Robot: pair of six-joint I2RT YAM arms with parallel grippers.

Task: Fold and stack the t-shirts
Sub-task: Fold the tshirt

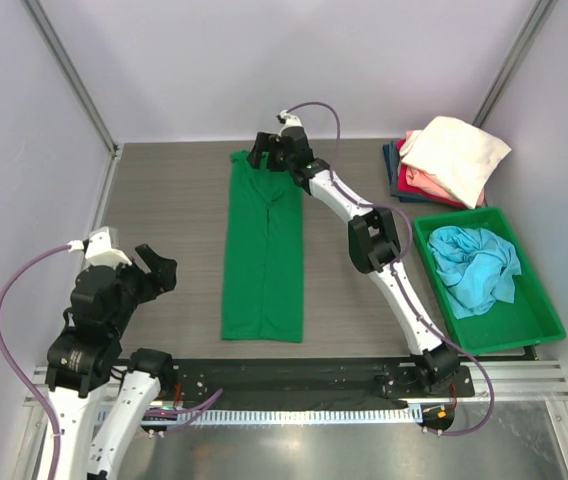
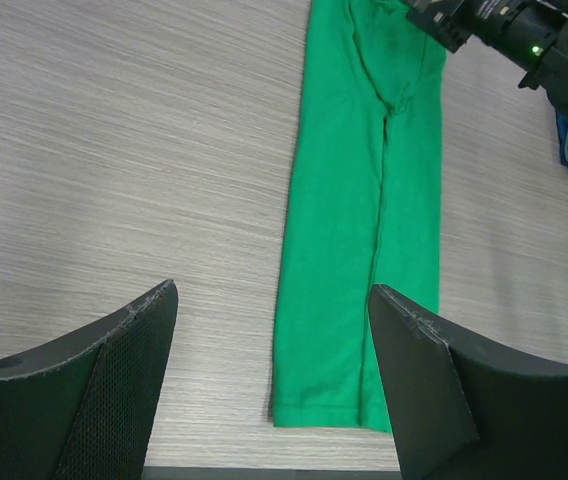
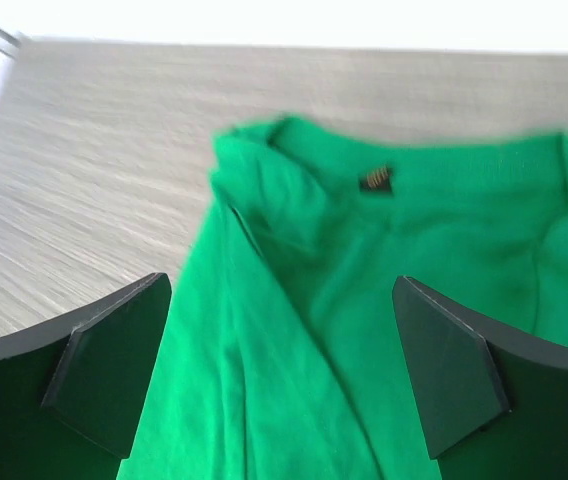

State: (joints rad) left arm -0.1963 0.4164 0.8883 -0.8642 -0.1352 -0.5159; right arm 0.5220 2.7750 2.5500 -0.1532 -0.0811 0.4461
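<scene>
Down the counter [image 1: 164,190] centre lies the green t-shirt [image 1: 262,255], folded into a long strip; right fingers [image 3: 114,350] spread wide over its collar, left fingers [image 2: 114,380] wide, empty, near its hem.

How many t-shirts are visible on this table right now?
6: a bright green cloth t-shirt folded long at mid-table; a crumpled light blue t-shirt in the green plastic bin; a cream t-shirt, pink t-shirt, red t-shirt and navy t-shirt stacked far right. The stack may hide more.
</scene>
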